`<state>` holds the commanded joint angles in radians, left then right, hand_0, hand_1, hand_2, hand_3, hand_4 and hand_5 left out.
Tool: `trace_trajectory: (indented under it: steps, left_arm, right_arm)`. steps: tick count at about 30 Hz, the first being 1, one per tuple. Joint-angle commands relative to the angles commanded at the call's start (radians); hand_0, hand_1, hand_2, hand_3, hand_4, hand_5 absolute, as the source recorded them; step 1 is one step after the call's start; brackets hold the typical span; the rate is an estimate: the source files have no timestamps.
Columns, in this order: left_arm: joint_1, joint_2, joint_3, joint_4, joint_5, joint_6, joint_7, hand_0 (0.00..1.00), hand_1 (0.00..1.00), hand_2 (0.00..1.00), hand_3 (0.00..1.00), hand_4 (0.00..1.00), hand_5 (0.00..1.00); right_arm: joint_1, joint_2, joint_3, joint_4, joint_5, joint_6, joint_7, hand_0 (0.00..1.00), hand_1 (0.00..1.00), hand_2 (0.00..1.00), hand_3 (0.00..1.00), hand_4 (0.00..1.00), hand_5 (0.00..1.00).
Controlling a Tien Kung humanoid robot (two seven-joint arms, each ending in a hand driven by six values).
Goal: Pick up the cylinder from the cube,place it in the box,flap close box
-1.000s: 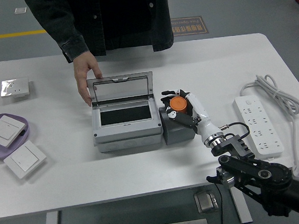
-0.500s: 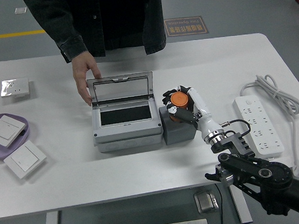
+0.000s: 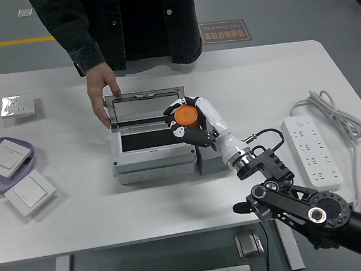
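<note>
Over open box (image 3: 149,151), hand (image 3: 191,123) gripping smooth orange cylinder (image 3: 185,117)

Orange cylinder (image 3: 185,116) above open grey box (image 3: 150,151).

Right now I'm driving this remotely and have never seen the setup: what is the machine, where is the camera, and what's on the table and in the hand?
One picture, taken from a camera high on the robot, looking forward and down over a white table. The black arm entering from the lower right is the robot's right arm; its right hand has five fingers and grips an orange cylinder above the open grey box. The grey cube sits just right of the box. The left arm is not visible.

A person stands at the far side; their hand rests at the raised lid.

Also there: a white power strip with its cable on the right, two wall switches and a purple plate on the left, and a small wrapped item at far left.
</note>
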<state>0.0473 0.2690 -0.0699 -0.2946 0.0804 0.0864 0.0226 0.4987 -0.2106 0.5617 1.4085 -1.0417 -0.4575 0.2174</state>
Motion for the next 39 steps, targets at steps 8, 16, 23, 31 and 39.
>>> trace_trajectory:
  steps: [8, 16, 23, 31, 39]
  left_arm:
    - [0.004, 0.003, -0.01, 0.001, 0.009, 0.002, 0.006, 0.611, 0.622, 0.589, 0.61, 0.69, 0.213]
    - [-0.001, 0.01, -0.023, 0.002, 0.025, 0.002, 0.012, 0.611, 0.622, 0.589, 0.612, 0.689, 0.218]
    - [-0.005, 0.011, -0.039, 0.003, 0.042, 0.001, 0.023, 0.611, 0.621, 0.589, 0.61, 0.689, 0.222]
    - [-0.009, 0.012, -0.042, 0.002, 0.051, 0.0, 0.026, 0.611, 0.622, 0.589, 0.612, 0.69, 0.228]
    - [-0.011, 0.017, -0.054, -0.002, 0.077, 0.0, 0.035, 0.611, 0.622, 0.589, 0.611, 0.689, 0.23]
  right_arm:
    - [0.11, 0.068, -0.025, 0.012, -0.254, 0.129, -0.215, 0.128, 0.185, 0.214, 0.187, 0.002, 0.002]
    - [0.217, 0.125, -0.129, -0.015, -0.542, 0.275, -0.466, 0.025, 0.128, 0.211, 0.173, 0.002, 0.002]
    - [0.26, 0.153, -0.174, -0.05, -0.76, 0.286, -0.621, 0.002, 0.108, 0.231, 0.216, 0.002, 0.002]
    - [0.256, 0.176, -0.179, -0.133, -0.933, 0.193, -0.664, 0.016, 0.127, 0.227, 0.188, 0.002, 0.002]
    - [0.254, 0.209, -0.191, -0.219, -0.89, 0.101, -0.58, 0.026, 0.136, 0.24, 0.202, 0.002, 0.002]
